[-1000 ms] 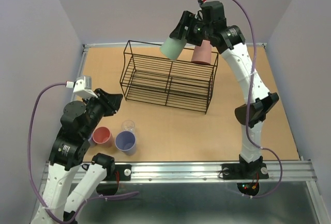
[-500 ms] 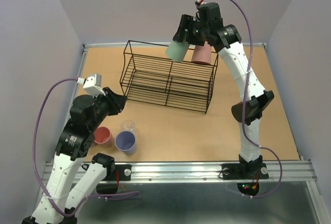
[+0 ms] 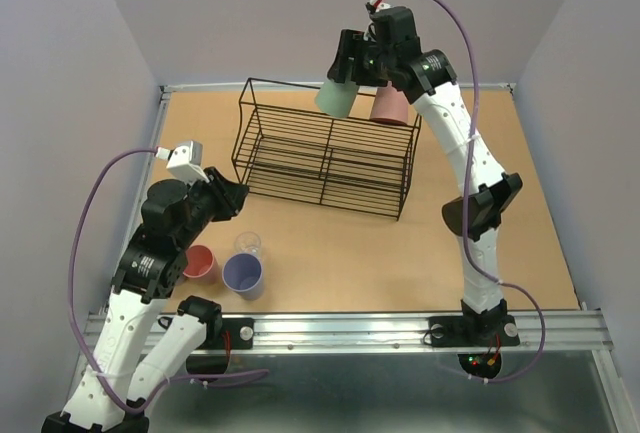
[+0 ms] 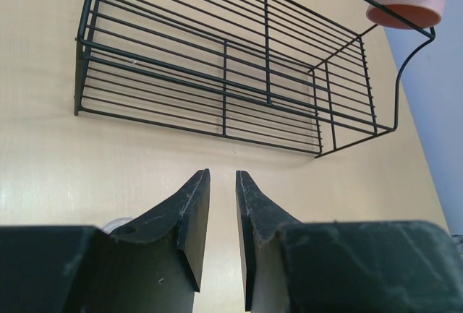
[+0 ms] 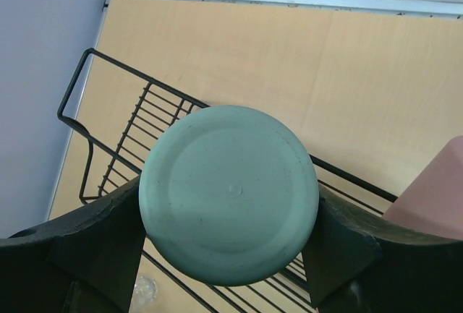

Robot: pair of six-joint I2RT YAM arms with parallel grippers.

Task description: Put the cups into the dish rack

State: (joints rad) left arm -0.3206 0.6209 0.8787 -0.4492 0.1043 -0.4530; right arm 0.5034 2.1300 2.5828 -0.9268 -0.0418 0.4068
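Note:
The black wire dish rack (image 3: 325, 158) stands at the table's far middle; it also shows in the left wrist view (image 4: 224, 74). A salmon-pink cup (image 3: 390, 105) sits upside down on its top tier at the right end. My right gripper (image 3: 352, 61) is shut on the sage green cup (image 3: 336, 99), held base-up above the rack's top back edge (image 5: 228, 197). A second pink cup (image 3: 200, 263), a lavender cup (image 3: 243, 273) and the small clear cup (image 3: 248, 244) stand upright on the table near my left gripper (image 3: 232, 196). Its jaws are nearly closed and hold nothing (image 4: 223, 179).
The table's raised rim (image 3: 165, 88) runs along the back and left. My left arm (image 3: 160, 243) hangs over the table's left front and hides part of it beside the pink cup. Grey walls (image 3: 60, 73) close in on three sides.
My right gripper has carried the green cup a little left and back over the rack's top. My left arm has lowered and swung slightly right, toward the rack.

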